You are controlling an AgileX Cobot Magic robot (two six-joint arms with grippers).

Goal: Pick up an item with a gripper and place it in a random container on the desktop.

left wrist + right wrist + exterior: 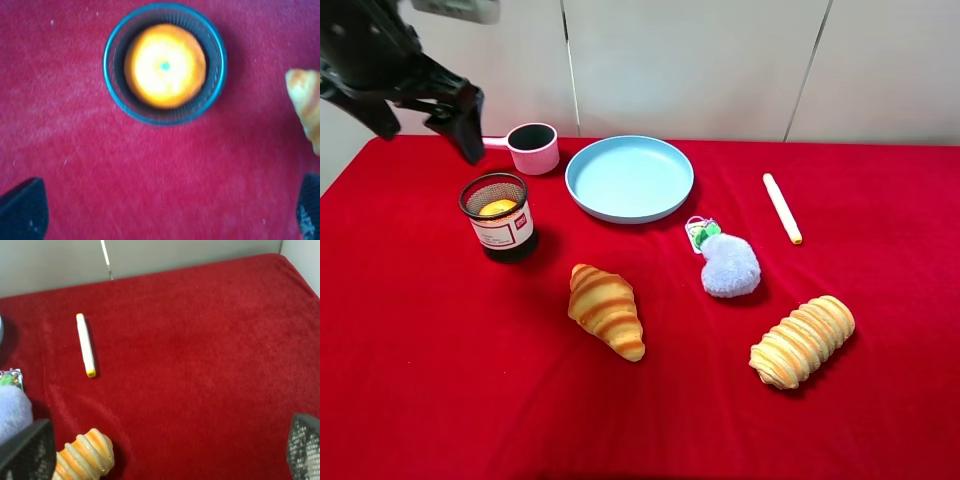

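Already orange (165,66) sits inside mesh cup (503,216) near desk's (440,380) far-left corner; left gripper (160,212) directly above, jaws spread, empty. Right gripper (165,452) open, well apart.

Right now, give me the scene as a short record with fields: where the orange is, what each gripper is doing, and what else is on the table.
orange: inside the mesh cup
left gripper: open, empty, above the cup
right gripper: open, empty
table: red cloth
other things: pink cup, blue plate, croissant, bread roll, marker, blue pompom
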